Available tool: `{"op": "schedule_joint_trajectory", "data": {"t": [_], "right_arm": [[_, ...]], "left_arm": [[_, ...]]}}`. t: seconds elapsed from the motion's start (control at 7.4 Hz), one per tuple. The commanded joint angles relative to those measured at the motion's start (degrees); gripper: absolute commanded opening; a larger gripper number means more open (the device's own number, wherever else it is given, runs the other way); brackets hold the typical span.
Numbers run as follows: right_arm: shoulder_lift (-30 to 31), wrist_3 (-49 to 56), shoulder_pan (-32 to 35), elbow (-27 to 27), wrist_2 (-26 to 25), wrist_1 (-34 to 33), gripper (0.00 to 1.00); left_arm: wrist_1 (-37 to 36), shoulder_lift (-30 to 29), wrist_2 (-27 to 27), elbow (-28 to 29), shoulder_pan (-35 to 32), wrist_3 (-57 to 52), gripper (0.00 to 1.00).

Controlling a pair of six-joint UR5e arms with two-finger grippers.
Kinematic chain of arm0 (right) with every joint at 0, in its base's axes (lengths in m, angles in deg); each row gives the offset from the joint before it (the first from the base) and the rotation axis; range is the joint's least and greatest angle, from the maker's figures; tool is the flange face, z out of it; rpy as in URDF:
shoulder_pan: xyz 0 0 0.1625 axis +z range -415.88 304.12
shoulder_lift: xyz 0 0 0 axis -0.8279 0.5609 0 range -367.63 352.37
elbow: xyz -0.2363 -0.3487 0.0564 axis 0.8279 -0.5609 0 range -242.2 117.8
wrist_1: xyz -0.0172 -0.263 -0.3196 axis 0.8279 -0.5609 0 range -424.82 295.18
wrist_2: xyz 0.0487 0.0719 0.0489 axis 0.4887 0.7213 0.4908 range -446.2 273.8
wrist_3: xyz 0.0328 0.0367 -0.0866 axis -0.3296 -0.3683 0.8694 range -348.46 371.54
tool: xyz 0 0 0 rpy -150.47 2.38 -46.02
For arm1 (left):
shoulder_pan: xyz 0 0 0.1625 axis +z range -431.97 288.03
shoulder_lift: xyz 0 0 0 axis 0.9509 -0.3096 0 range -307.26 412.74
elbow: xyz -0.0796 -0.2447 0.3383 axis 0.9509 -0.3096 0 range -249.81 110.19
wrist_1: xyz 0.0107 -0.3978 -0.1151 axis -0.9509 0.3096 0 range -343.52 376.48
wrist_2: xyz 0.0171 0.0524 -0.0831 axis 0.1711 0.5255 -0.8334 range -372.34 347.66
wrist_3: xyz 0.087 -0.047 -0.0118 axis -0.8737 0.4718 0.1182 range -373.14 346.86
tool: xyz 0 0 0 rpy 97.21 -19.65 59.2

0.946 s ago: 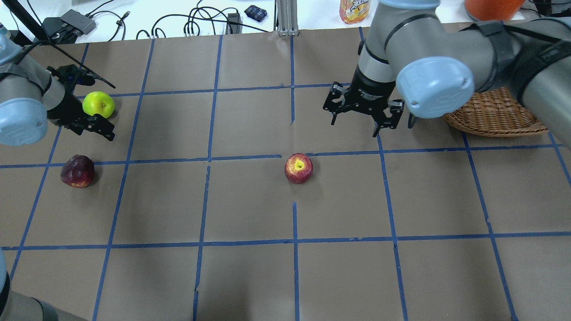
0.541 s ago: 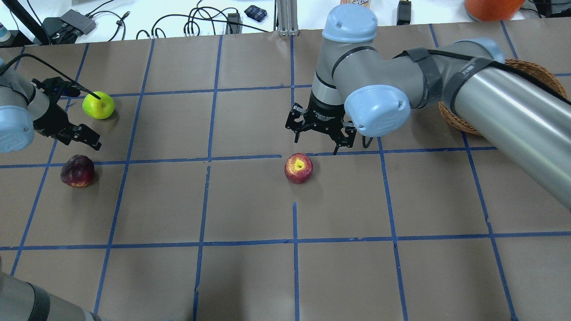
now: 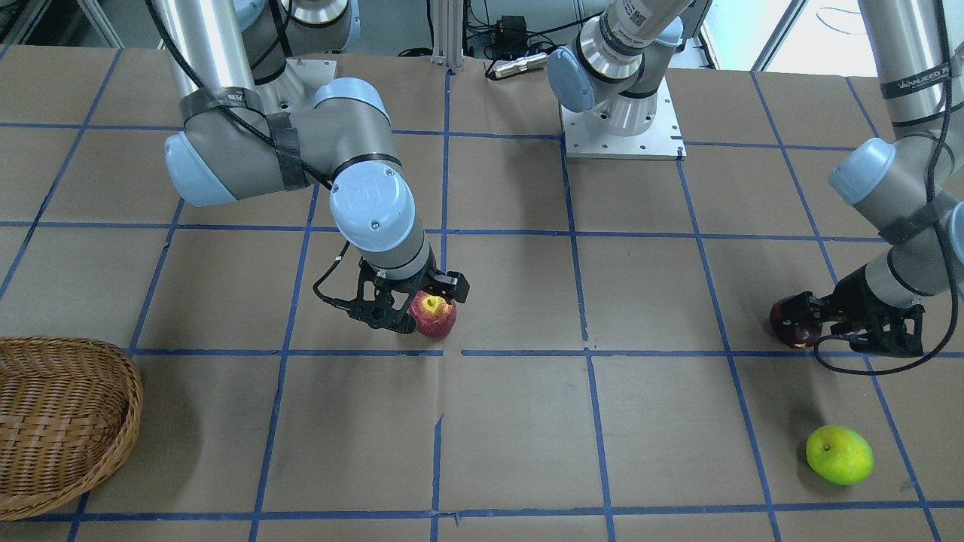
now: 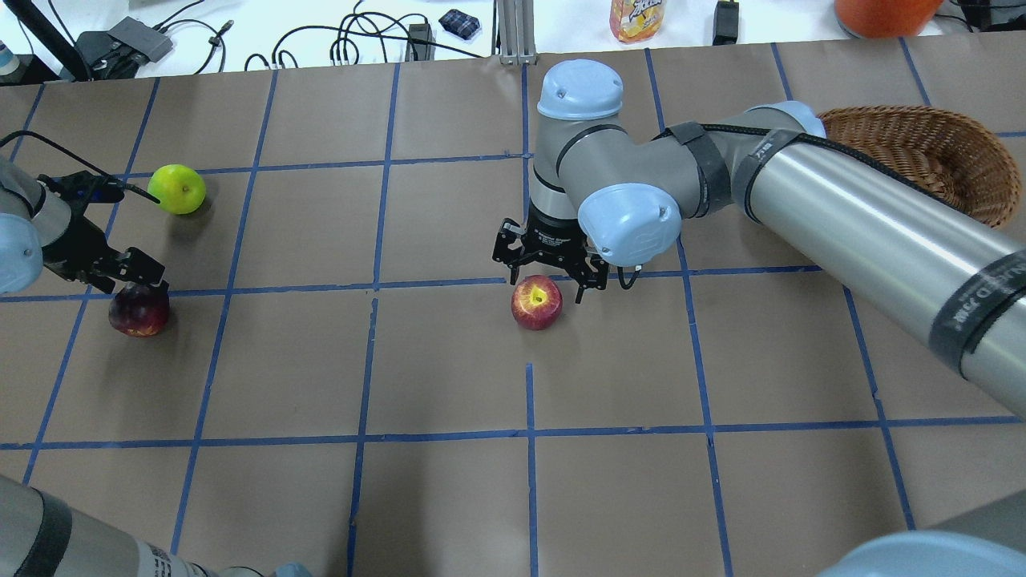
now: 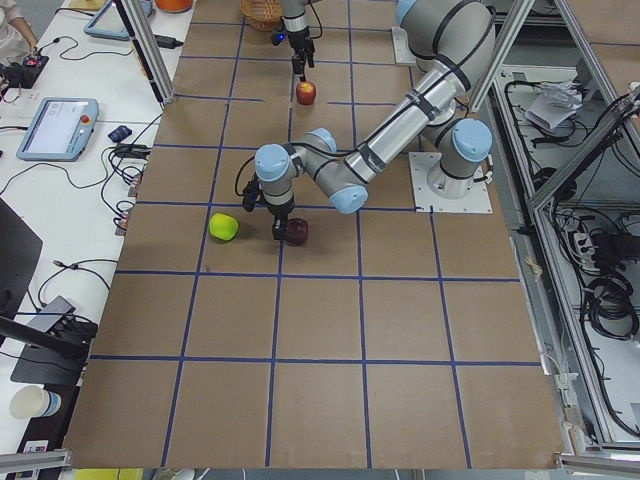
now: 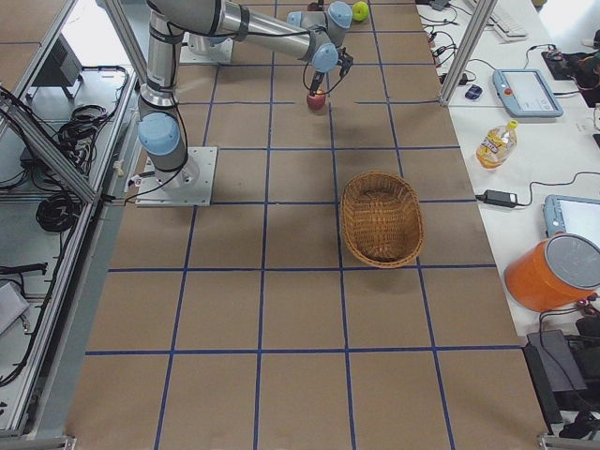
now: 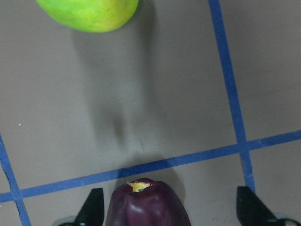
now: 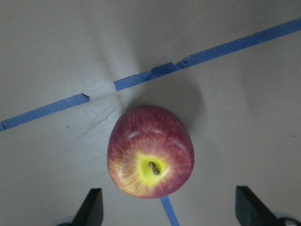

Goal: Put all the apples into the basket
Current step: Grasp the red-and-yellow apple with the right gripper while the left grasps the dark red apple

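Note:
The red apple (image 4: 536, 302) with a yellow stem patch sits mid-table. My right gripper (image 4: 545, 283) is open just above it, with a finger on either side of the apple (image 8: 150, 150) in the right wrist view. The dark maroon apple (image 4: 139, 310) lies at the left. My left gripper (image 4: 128, 276) is open over its far side, and the apple (image 7: 148, 205) sits between the fingers, nearer one of them. The yellow-green apple (image 4: 177, 189) lies beyond it, untouched. The wicker basket (image 4: 922, 152) stands at the far right and has nothing in it (image 6: 382, 217).
Brown paper with a blue tape grid covers the table. Past the far edge are cables (image 4: 361, 40), a yellow drink bottle (image 4: 637, 18) and an orange bucket (image 4: 882, 12). My right arm stretches across in front of the basket.
My right gripper has swung left from beside the basket to above the red apple. My left gripper has moved from beside the yellow-green apple to over the maroon one.

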Motion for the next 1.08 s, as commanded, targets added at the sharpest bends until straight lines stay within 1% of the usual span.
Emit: {"op": "schedule_joint_trajectory", "data": {"t": [0.0,0.14,0.27,0.41,0.54,0.68,0.81,0.95], "right_arm": [[-3.92,0.07,0.04,0.03,0.1,-2.78,1.0],[-5.07,0.07,0.04,-0.15,0.19,-3.92,1.0],[-5.26,0.07,0.04,-0.24,2.36,-4.46,1.0],[-5.61,0.25,0.04,-0.06,2.64,-4.46,1.0],[-5.96,-0.1,0.04,0.11,2.82,-4.2,1.0],[-5.44,-1.23,0.04,0.38,2.21,-3.59,1.0],[-5.17,-4.72,0.04,0.12,1.6,-3.85,0.66],[-4.91,-5.11,-0.05,-0.32,1.33,-3.5,0.02]], "left_arm": [[-0.43,-0.28,-0.04,-2.07,0.57,2.18,1.0],[-0.08,-0.2,-0.04,-2.34,0.57,2.27,1.0],[0.35,-0.28,-0.04,-2.51,0.66,2.18,0.97],[0.45,-0.02,0.14,-2.52,0.57,1.92,0.7],[0.53,-0.11,0.23,-2.6,0.57,1.66,0.53],[0.88,1.02,0.57,-2.25,0.4,1.48,0.24],[2.97,1.99,0.75,-1.21,-0.21,1.57,0.05],[4.39,2.52,0.58,0.02,-1.0,1.57,0.0]]}}
